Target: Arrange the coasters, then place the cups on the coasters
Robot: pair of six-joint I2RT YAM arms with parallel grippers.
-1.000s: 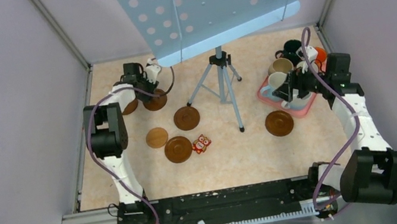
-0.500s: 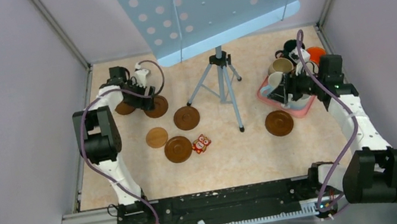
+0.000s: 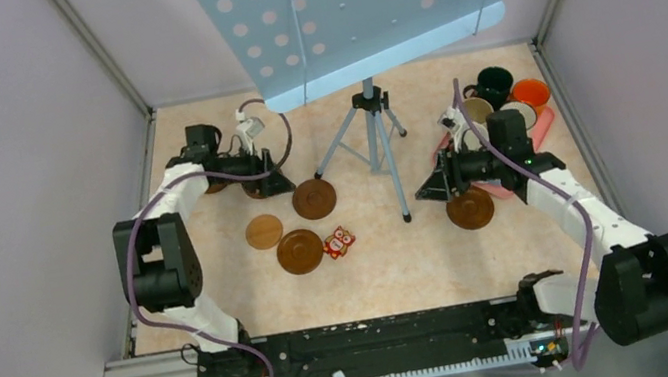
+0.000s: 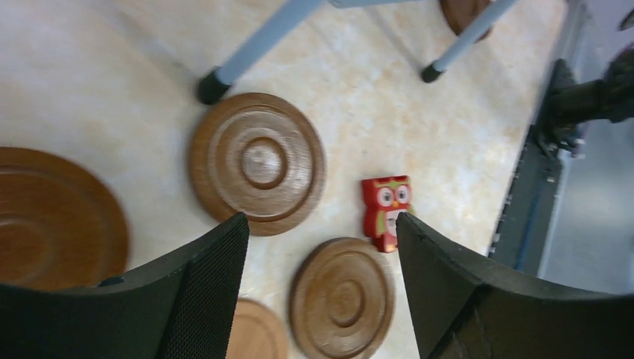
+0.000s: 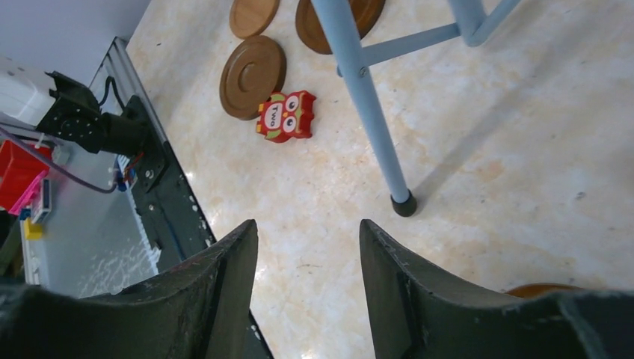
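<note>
The left pincer (image 4: 321,224) is released. Its two black, grainy fingers are spread with nothing between them, well above the marbled beige surface (image 3: 384,272) at the upper left of the overhead view. In its wrist view a ringed coaster (image 4: 258,164) of dark wood, round with turned concentric grooves and a raised rim, lies flat just beside the rubber foot of a pale blue tripod leg (image 4: 262,41). A cut-off coaster (image 4: 52,217) runs out of the left edge of that view. Toward the centre of the overhead view lie a smooth tan coaster (image 3: 264,231) and a dark coaster (image 3: 301,251). A small red owl figure (image 3: 338,241) sits just beside the dark one.

The right pincer (image 5: 306,232) is also released and empty, its matte black fingers apart. It hangs right of centre in the overhead view, near a lone coaster (image 3: 470,208).

The cups cluster at the upper right by a flat pink tray (image 3: 547,121), well apart from the central coasters. They include a dark green cup (image 3: 495,80), an orange cup (image 3: 530,93) and a beige cup (image 3: 477,110), while others are partly hidden by the right arm.
</note>
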